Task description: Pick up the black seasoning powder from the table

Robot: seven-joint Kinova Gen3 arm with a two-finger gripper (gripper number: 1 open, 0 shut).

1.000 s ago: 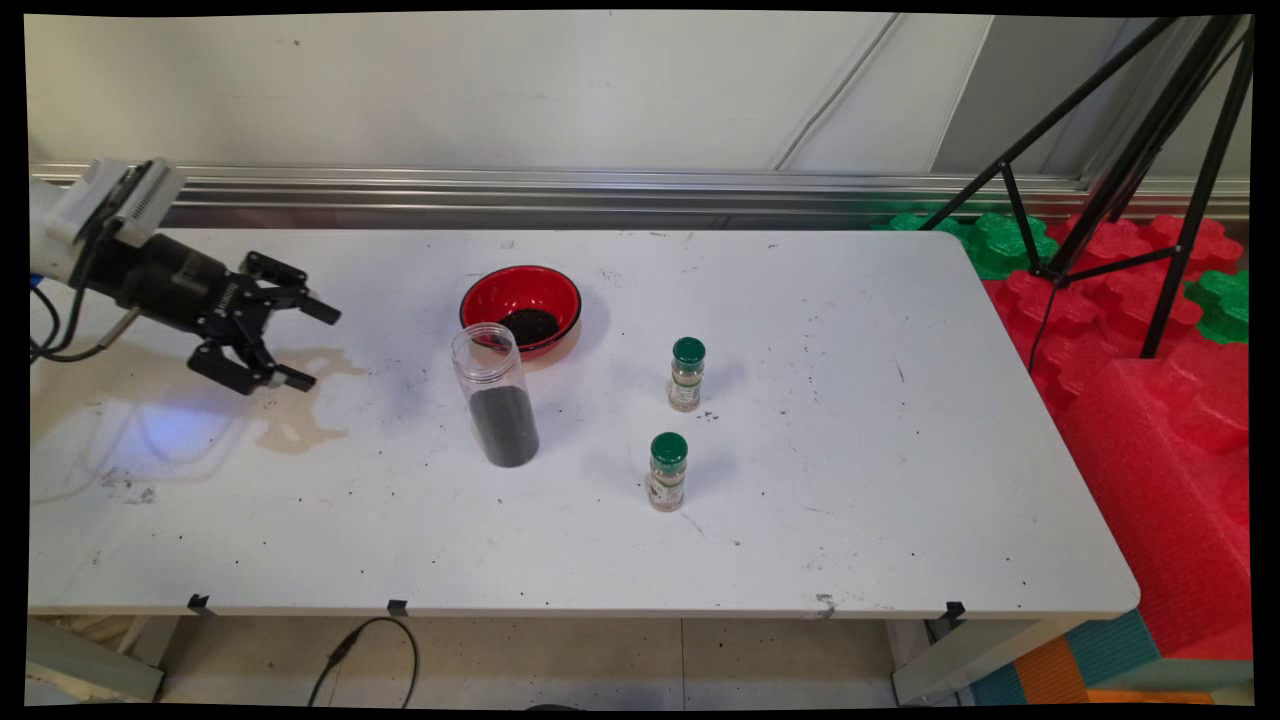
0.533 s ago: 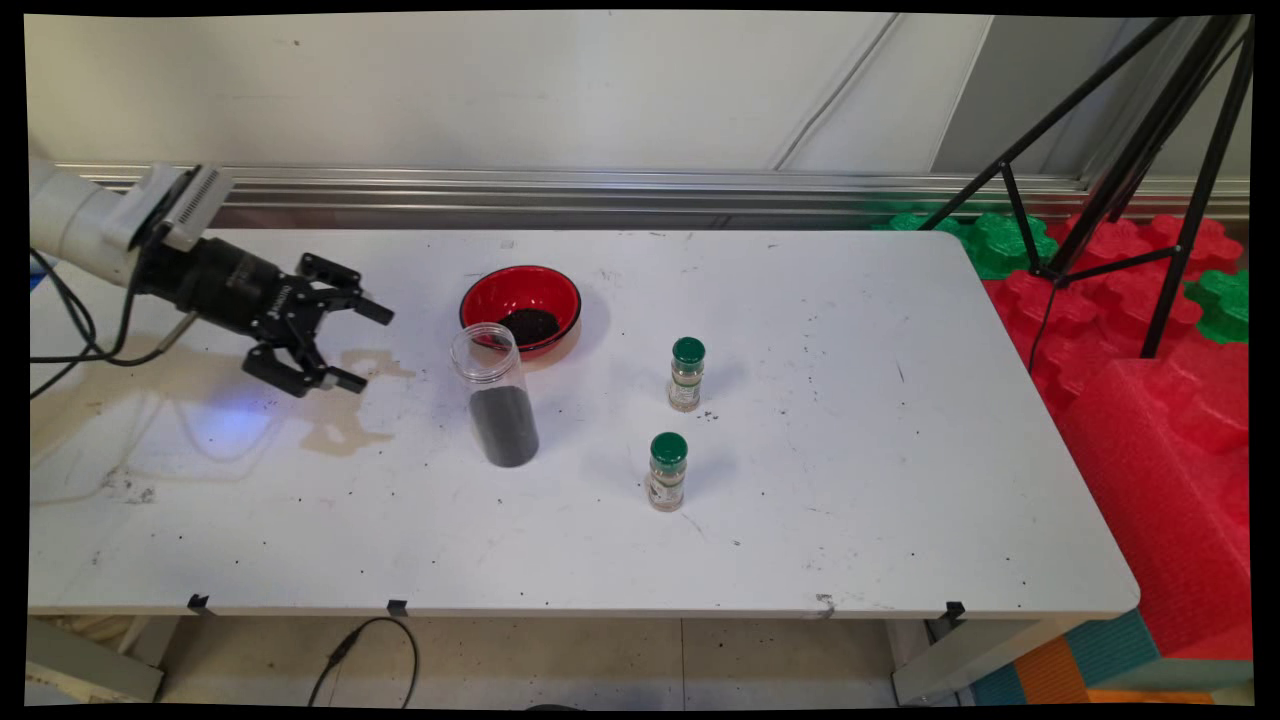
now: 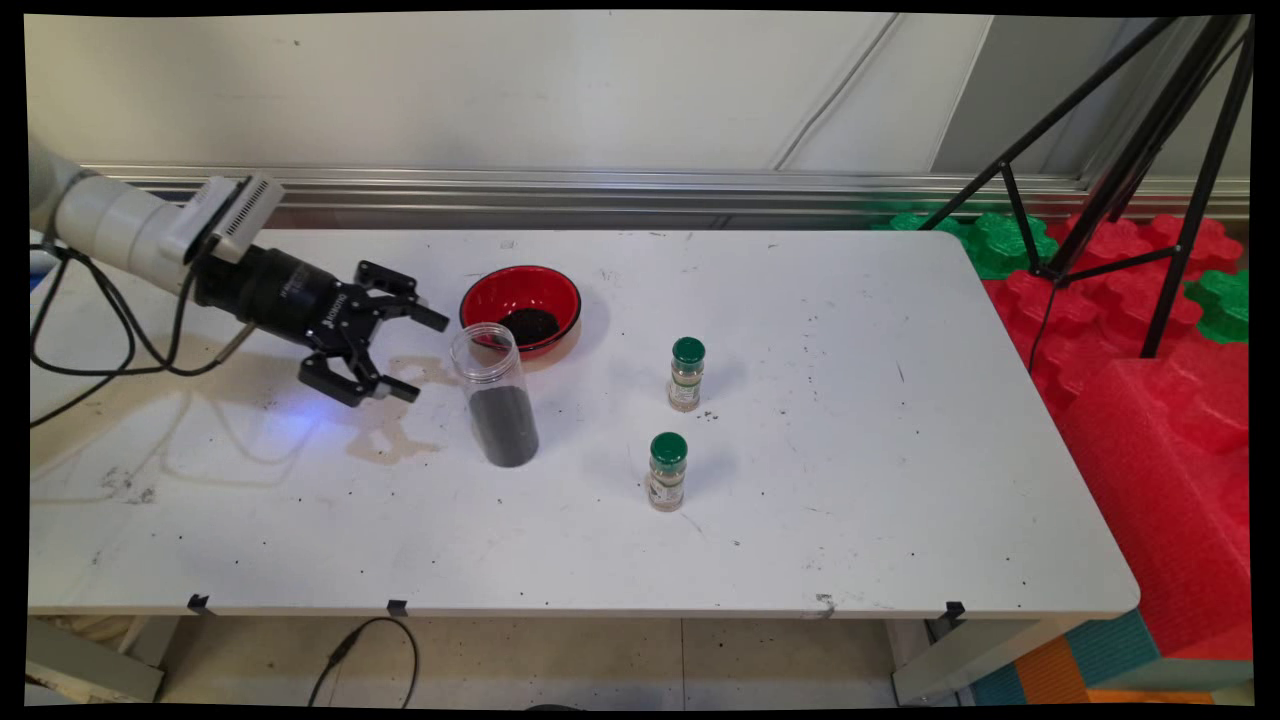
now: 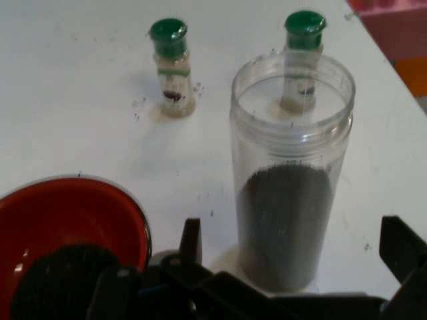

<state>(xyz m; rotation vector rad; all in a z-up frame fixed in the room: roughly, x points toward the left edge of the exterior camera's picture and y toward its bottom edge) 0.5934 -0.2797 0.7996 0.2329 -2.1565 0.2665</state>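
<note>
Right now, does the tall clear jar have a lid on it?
No, the jar stands open-topped, with dark powder filling its lower part.

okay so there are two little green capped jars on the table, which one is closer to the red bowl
The green-capped jar farther back on the table, level with the tall clear jar's rim, is closer to the red bowl. The other green-capped jar stands nearer the table's front edge.

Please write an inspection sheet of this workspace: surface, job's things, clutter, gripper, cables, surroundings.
Surface: white table, brownish shadow, dark specks.
Job's things: clear jar upright, open, partly filled with dark granules; red bowl behind it, holding dark granules; two green-capped bottles upright, apart.
Clutter: nothing seen.
Gripper: gripper open, empty, beside the jar, not touching.
Cables: black cables hanging from the arm.
Surroundings: tripod, red and green foam blocks.
</note>
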